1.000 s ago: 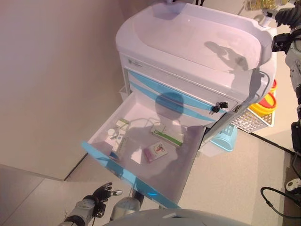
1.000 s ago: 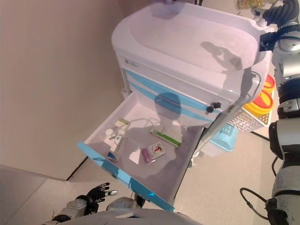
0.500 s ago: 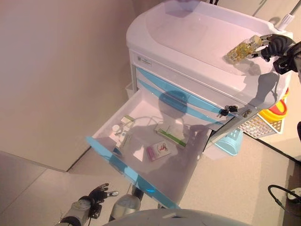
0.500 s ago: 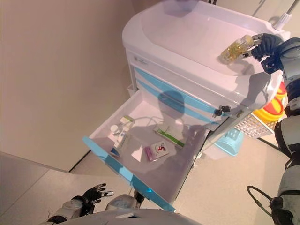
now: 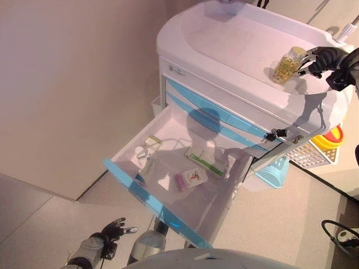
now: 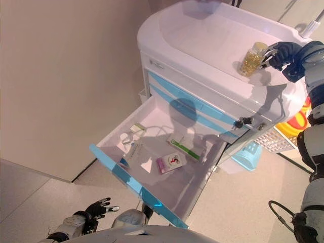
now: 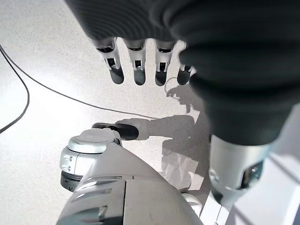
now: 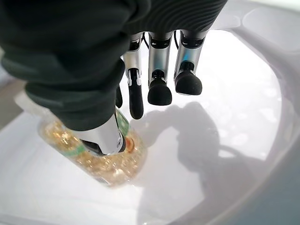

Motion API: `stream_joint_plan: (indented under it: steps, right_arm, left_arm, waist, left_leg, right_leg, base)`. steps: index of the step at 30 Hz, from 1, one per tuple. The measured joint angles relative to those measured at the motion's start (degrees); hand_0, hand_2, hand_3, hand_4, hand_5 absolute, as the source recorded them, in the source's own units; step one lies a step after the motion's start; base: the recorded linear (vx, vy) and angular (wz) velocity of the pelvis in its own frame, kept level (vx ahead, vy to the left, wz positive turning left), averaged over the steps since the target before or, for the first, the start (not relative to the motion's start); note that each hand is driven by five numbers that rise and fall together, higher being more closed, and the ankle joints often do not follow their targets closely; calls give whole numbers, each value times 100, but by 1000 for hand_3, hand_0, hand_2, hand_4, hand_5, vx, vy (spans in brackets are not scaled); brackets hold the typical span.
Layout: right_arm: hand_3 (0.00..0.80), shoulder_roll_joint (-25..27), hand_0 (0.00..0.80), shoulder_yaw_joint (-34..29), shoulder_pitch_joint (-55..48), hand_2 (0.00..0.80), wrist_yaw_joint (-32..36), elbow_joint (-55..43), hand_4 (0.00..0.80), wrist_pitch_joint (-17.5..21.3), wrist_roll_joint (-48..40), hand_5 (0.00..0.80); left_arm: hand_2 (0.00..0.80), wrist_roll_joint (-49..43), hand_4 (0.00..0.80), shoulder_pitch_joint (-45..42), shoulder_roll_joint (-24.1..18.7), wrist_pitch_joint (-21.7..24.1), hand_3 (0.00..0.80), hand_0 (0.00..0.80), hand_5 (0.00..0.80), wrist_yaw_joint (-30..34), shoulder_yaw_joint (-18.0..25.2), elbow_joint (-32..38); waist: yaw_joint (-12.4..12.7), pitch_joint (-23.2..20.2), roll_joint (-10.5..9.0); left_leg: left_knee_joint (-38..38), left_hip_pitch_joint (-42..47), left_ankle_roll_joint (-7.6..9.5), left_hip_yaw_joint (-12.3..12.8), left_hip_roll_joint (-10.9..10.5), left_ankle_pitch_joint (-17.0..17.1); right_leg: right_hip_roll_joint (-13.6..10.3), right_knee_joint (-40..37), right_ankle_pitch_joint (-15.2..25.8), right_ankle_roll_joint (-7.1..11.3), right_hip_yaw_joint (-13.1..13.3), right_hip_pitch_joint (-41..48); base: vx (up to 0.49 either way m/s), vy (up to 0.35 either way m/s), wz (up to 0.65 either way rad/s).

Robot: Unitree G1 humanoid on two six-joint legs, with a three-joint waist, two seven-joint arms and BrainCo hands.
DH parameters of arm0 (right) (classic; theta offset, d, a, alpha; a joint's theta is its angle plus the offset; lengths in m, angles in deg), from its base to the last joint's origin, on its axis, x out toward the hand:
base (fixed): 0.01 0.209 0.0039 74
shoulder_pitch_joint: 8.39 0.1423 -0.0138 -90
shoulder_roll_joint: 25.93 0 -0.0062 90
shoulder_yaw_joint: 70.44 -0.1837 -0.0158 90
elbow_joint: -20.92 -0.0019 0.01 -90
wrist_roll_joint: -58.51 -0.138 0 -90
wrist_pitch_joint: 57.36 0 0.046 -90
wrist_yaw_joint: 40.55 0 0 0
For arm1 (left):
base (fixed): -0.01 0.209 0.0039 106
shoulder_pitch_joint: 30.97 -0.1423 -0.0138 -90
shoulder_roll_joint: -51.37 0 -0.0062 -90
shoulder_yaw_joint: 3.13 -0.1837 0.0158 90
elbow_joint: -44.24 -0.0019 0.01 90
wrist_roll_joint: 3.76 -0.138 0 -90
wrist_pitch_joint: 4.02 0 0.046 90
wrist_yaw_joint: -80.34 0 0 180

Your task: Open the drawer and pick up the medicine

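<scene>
Bottle (image 6: pixel 251 58) lowered, beside right hand (image 6: pixel 283 50).

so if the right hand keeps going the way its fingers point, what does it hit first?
Probably the white cart top: the right hand holds the clear bottle of yellow capsules, and its fingertips aim at that surface. Depth is unclear.

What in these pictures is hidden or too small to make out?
- Bottle: whether it rests on the cart top; right hand and thumb cover its side.
- Boxes in the drawer: print too small in the eye views.
- Left hand: low beside the drawer, holding nothing.
</scene>
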Motion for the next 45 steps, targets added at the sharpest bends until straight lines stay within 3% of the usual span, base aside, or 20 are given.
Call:
stream_joint_plan:
  steps: [8,9,10,22,30,34,38,42,45]
  right_arm:
    - [800,0,800,230,327,800,108,-2,800,2,215,800]
    - [511,0,511,235,331,511,111,-3,511,1,302,511]
    - [0,0,0,280,346,0,113,0,0,-4,382,0]
    - [0,37,0,557,739,0,102,190,0,-49,801,0]
    - [0,589,0,1223,1090,0,118,383,0,105,1685,0]
    - [0,836,0,1288,1292,0,140,356,0,115,1649,0]
    - [0,1057,0,1225,1285,0,-101,203,0,106,839,0]
    - [0,1342,0,189,855,0,-1192,-608,0,129,-503,0]
    - [0,1468,0,-1775,-776,0,-2038,-1590,0,383,-1320,0]
  left_arm:
    - [0,0,0,-4,-84,0,0,0,0,43,2,148]
    - [0,0,0,0,-84,0,0,0,0,51,1,160]
    - [0,0,0,-1,-85,0,0,0,0,53,1,179]
    - [0,0,0,-3,-124,10,0,0,0,130,3,201]
    - [0,-3,0,13,-235,132,0,0,0,173,4,200]
    - [0,-9,0,20,-303,134,0,0,0,186,5,197]
    - [0,-11,0,-4,-307,140,0,0,0,242,1,193]
    - [0,-11,0,-42,-306,173,0,0,0,262,4,172]
    - [0,-12,0,-31,-303,180,0,0,0,268,32,231]
  waist:
    - [6,44,-44]
    - [10,50,-53]
    - [13,57,-62]
    - [-3,100,-80]
    - [-39,117,-111]
    - [-181,120,-123]
    - [-376,119,-124]
    - [-712,117,-117]
    - [-915,81,-108]
  left_leg:
    - [0,-88,-11,-63,-1,21]
    - [0,-90,-11,-72,-4,21]
    - [0,-92,-10,-83,-7,24]
    - [0,-100,-7,-96,-18,29]
    - [0,-86,-7,75,-4,28]
    - [0,-41,-2,207,13,25]
    - [0,34,28,454,50,2]
    - [-1,133,73,721,79,-42]
    - [0,154,108,971,103,-85]
  right_leg:
    - [8,0,-1,1,3,-68]
    - [6,0,-3,5,8,-67]
    - [4,0,-4,6,7,-66]
    - [-10,0,-6,10,10,-79]
    - [-23,32,3,20,138,-127]
    - [-22,42,24,36,264,-131]
    - [-17,96,56,38,531,-164]
    - [-17,136,97,55,805,-190]
    - [-24,258,101,60,1045,-326]
  base:
    - [-2,0,3]
    - [-9,-5,5]
    - [-14,-4,4]
    - [-8,-2,0]
    - [-27,-12,-8]
    - [-47,-14,-14]
    - [-54,9,-30]
    - [-53,23,-36]
    - [-59,26,-41]
